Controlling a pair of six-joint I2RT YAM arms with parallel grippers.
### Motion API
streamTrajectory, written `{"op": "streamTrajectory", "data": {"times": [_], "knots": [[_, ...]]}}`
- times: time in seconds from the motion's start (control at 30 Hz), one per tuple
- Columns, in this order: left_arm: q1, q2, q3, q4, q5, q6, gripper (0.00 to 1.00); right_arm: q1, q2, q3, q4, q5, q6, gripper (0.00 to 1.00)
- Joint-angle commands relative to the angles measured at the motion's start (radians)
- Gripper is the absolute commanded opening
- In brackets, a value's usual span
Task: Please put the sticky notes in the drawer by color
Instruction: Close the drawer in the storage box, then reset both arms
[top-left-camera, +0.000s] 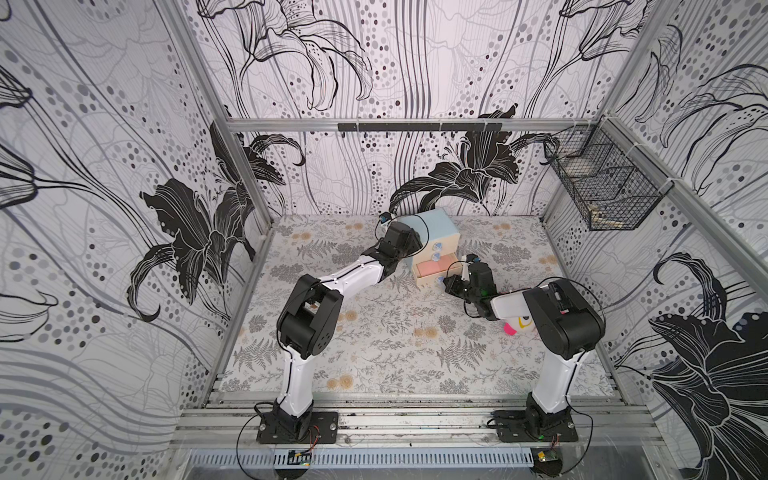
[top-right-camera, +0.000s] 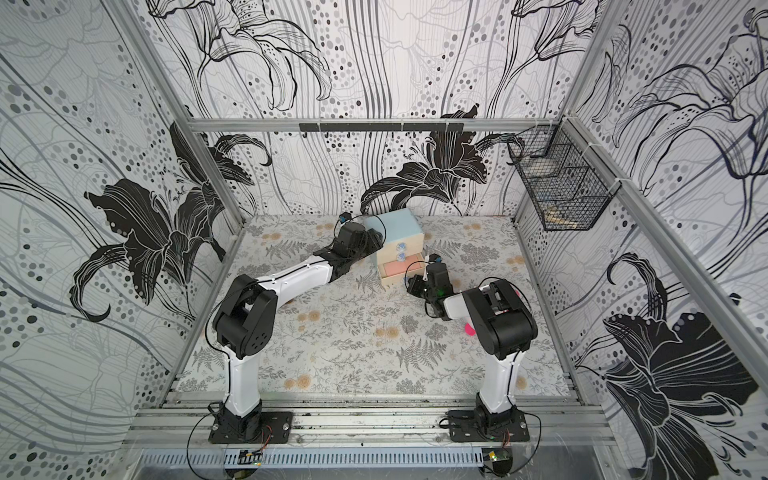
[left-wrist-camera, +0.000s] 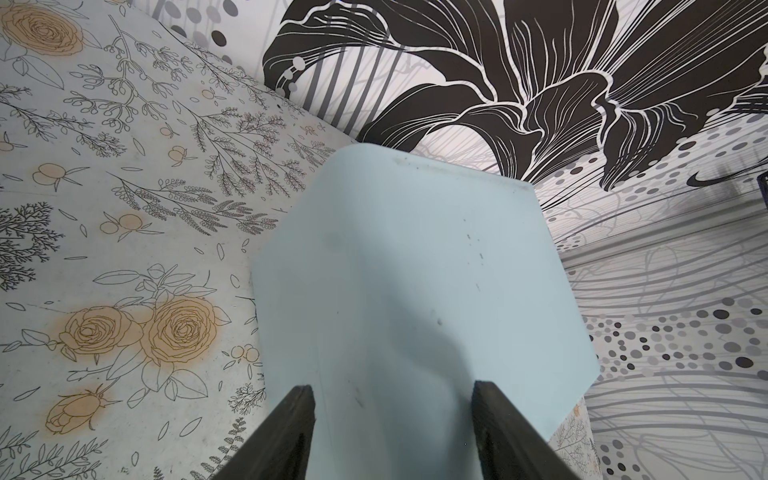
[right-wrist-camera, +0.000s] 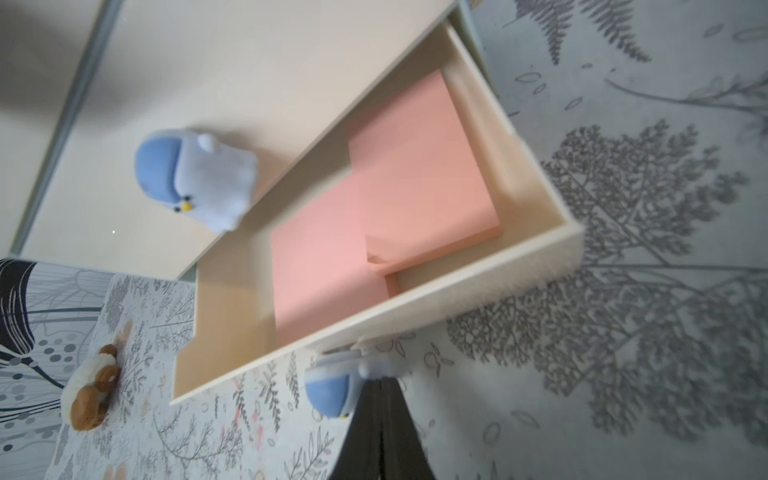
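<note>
The drawer (top-left-camera: 440, 226), a light blue chest with cream fronts, stands at the back of the mat. Its bottom drawer (right-wrist-camera: 415, 307) is pulled out, and two pink sticky notes (right-wrist-camera: 415, 166) lie in it, one overlapping the other (top-left-camera: 434, 266). My right gripper (right-wrist-camera: 379, 380) is shut, its tips against the blue knob (right-wrist-camera: 328, 390) of that open drawer (top-left-camera: 446, 286). My left gripper (left-wrist-camera: 392, 388) is at the chest's top left edge (top-left-camera: 405, 241). Its jaws stand apart over the blue shell (left-wrist-camera: 415, 270). No green or yellow notes show.
A plush toy (top-left-camera: 519, 324) lies half hidden behind my right arm. A small brown and white figure (right-wrist-camera: 91, 386) sits on the mat near the chest. A black wire basket (top-left-camera: 602, 183) hangs on the right wall, and a hook rail (top-left-camera: 419, 126) crosses the back wall.
</note>
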Motion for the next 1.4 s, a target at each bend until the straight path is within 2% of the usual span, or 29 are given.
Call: {"op": "streamTrajectory", "data": {"times": [0.0, 0.33, 0.53, 0.77, 0.87, 0.9, 1.0, 1.13, 1.27, 1.37], "knots": [[0.004, 0.04, -0.013, -0.071, 0.021, 0.026, 0.65, 0.005, 0.06, 0.069, 0.023, -0.013, -0.007, 0.09], [0.006, 0.034, -0.032, -0.06, 0.032, 0.03, 0.65, 0.005, 0.194, 0.172, 0.118, 0.021, 0.04, 0.13], [0.005, 0.027, -0.044, -0.056, 0.039, 0.032, 0.65, 0.006, 0.224, 0.21, 0.16, 0.02, 0.068, 0.14], [0.005, -0.012, -0.062, -0.038, 0.021, 0.064, 0.67, 0.007, 0.081, 0.085, 0.163, 0.057, 0.05, 0.19], [0.005, -0.047, -0.075, 0.006, 0.02, 0.096, 0.72, 0.007, -0.02, -0.001, 0.153, 0.089, 0.022, 0.24], [0.004, -0.064, -0.085, 0.028, 0.018, 0.114, 0.75, 0.007, -0.056, -0.029, 0.145, 0.104, 0.009, 0.29], [0.004, -0.131, -0.134, 0.115, 0.007, 0.175, 0.86, 0.007, -0.164, -0.099, 0.109, 0.137, -0.055, 0.55], [0.002, -0.271, -0.291, 0.321, -0.038, 0.286, 0.99, 0.007, -0.352, -0.18, 0.025, 0.23, -0.178, 0.75], [0.005, -0.424, -0.53, 0.579, -0.097, 0.422, 0.97, 0.004, -0.55, -0.262, -0.048, 0.361, -0.317, 0.97], [0.015, -0.521, -0.683, 0.694, -0.139, 0.532, 0.97, -0.01, -0.678, -0.338, -0.048, 0.43, -0.411, 0.99]]}}
